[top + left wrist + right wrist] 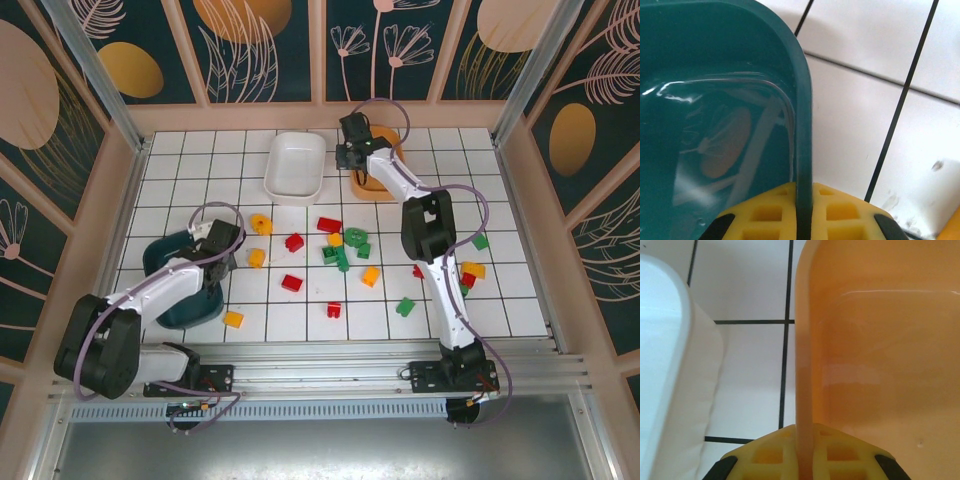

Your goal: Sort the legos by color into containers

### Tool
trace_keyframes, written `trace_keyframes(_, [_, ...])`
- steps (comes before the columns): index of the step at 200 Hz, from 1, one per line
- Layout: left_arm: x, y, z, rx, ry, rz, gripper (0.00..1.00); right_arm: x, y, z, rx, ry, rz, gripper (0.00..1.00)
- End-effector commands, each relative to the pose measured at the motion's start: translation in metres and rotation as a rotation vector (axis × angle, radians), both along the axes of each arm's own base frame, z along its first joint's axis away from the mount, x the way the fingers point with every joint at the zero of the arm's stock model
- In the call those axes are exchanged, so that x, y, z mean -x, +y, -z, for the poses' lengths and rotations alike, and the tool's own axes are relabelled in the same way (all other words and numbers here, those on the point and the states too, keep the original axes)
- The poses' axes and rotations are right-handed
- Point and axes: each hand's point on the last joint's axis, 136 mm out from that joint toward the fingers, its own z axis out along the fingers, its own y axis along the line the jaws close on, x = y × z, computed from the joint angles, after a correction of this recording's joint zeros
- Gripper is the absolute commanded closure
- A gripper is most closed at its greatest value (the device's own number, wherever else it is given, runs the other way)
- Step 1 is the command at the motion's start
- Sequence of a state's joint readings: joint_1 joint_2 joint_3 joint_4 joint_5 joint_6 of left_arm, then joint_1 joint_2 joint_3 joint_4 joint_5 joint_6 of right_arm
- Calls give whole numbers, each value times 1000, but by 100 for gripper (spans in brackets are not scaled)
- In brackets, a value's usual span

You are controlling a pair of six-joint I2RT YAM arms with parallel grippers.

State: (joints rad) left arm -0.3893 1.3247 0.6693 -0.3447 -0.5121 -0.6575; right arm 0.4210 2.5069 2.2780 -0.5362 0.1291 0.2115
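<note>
Left hand (215, 240) pinches the upper-right rim of the dark teal plastic tub (160, 258), lower left. Right hand (352, 152) clamps the left rim of the orange plastic tub (372, 188), upper centre. Red, green and yellow plastic bricks (340, 255) lie scattered between them on the white tiled bench (200, 170).

— First entry?
— Three shallow rounded tubs. Teal tub (193, 308), near left of the worktop (180, 170). White tub (277, 165), far centre, upright. Orange tub (364, 188), just right of the white one, a narrow gap between.
— Second entry?
— Roughly twenty small bricks, loose on the tiles, mid-worktop and rightward: red legos (329, 224), green legos (405, 307), yellow-orange legos (233, 319), colours mixed, a few touching.
</note>
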Motion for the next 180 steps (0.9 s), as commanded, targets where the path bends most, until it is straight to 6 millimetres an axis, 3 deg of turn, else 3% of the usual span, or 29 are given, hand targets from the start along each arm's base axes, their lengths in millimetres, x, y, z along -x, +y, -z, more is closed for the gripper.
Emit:
trace_keyframes(1, [-26, 3, -36, -70, -92, -6, 100, 1, 14, -13, -79, -3, 7, 97])
trace_keyframes(18, [-45, -2, -59, -90, -145, 15, 100, 5, 18, -10, -117, 23, 17, 92])
trace_keyframes(36, [-74, -13, -80, -121, -190, 60, 100, 8, 23, -13, -156, 41, 6, 73])
trace_keyframes(66, [-136, -37, -93, -189, -208, 157, 100, 13, 21, -54, -218, 13, -32, 52])
trace_keyframes(77, [-158, -45, -95, -195, -209, 187, 100, 17, 13, -73, -240, -8, -34, 50])
trace_keyframes(92, [-188, -58, -82, -189, -181, 235, 100, 24, -2, -93, -250, -37, -34, 48])
trace_keyframes(123, [-238, -70, -85, -229, -170, 302, 100, 45, -49, -113, -237, -78, 4, 47])
trace_keyframes(143, [-267, -82, -85, -234, -176, 358, 100, 55, -87, -107, -233, -81, 48, 43])
trace_keyframes(161, [-287, -93, -79, -196, -170, 412, 100, 59, -117, -87, -214, -42, 78, 42])
trace_keyframes(180, [-298, -106, -67, -135, -154, 450, 100, 58, -136, -65, -179, -6, 76, 41])
